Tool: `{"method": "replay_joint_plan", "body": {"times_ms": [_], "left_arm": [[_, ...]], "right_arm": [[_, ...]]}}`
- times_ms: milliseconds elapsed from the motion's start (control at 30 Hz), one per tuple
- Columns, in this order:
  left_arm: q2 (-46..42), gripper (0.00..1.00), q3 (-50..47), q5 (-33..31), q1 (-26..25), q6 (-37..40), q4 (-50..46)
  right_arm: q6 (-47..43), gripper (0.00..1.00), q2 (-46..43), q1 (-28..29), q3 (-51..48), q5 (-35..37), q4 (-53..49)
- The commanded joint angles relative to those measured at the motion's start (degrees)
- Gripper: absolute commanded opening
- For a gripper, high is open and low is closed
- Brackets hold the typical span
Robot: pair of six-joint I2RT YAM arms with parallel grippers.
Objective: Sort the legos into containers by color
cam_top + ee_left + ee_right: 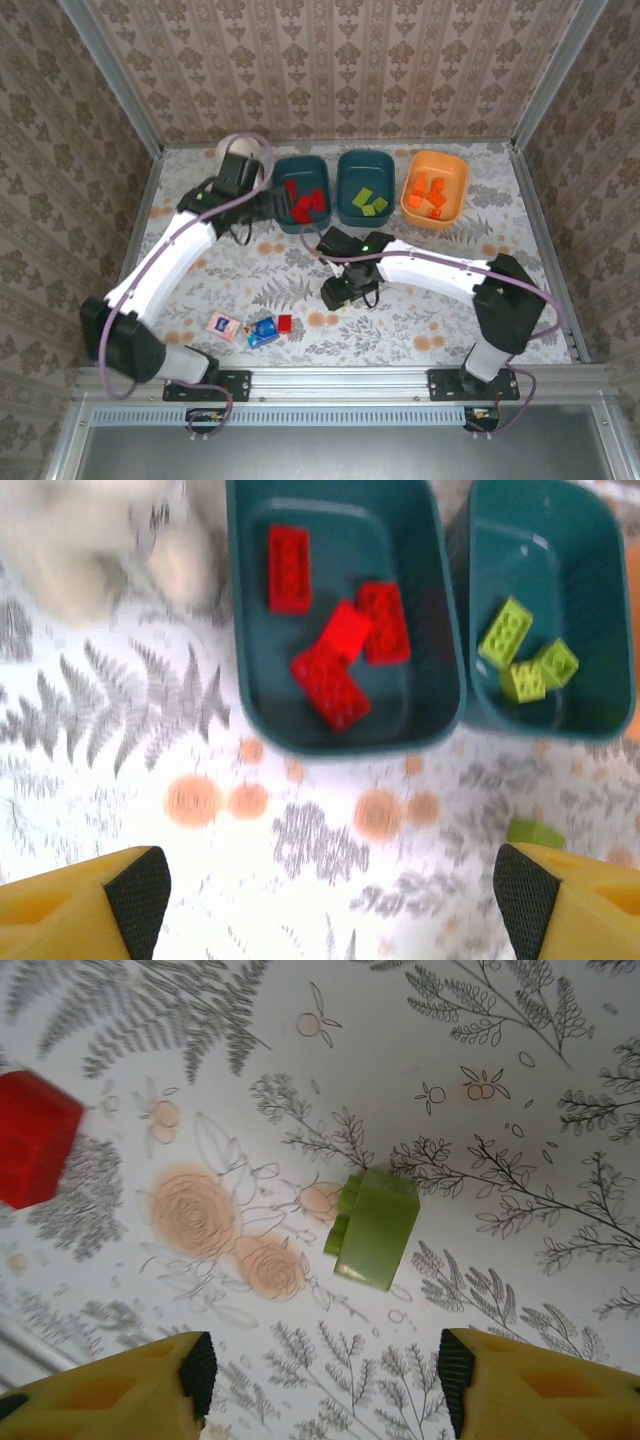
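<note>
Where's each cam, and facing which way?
Top external: overhead, behind the robot, looking down at the table; left arm and right arm show.
Left wrist: looks down on the red-brick tub; open left end effector at bottom.
Right wrist: looks down on a green lego; open right end effector at bottom.
Shared: red-brick tub, top external and left wrist.

White shells and black joints are being shown on the left arm (165, 262) and right arm (430, 268). Lilac cables (548, 298) are being carried alongside. The left gripper (330, 895) is being fitted with yellow fingers (60, 920) and black pads (140, 895).

3 containers (365, 168) in row at back, legos (306, 204) inside; bear (238, 150) left.
</note>
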Motion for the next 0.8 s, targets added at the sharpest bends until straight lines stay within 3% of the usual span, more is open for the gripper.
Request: {"method": "replay_joint_plan", "body": {"times_ms": [0, 200, 433, 600, 767], "left_arm": [[-7.53, 0.85, -7.99, 4.41, -0.77, -2.58, -0.2], [-17.52, 0.82, -15.82, 5.74, -1.04, -4.84, -2.52], [-21.42, 0.8, -17.13, 6.04, -1.44, -5.3, -3.3], [-22.21, 0.78, -17.18, 6.81, -1.78, -4.91, -3.77], [-22.17, 0.78, -17.92, 8.94, -3.46, -4.01, -1.64]], "right_arm": [[1.94, 0.6, 2.86, -0.06, 2.8, 2.56, -2.41], [3.92, 0.56, 8.7, 0.06, 3.8, 3.7, -1.85], [4.78, 0.46, 13.1, -0.07, 5.92, 4.18, -1.04], [4.99, 0.28, 13.58, -0.02, 6.52, 5.04, -0.23], [5.03, 0.23, 8.66, -1.24, 7.54, 7.8, -1.68]]}}
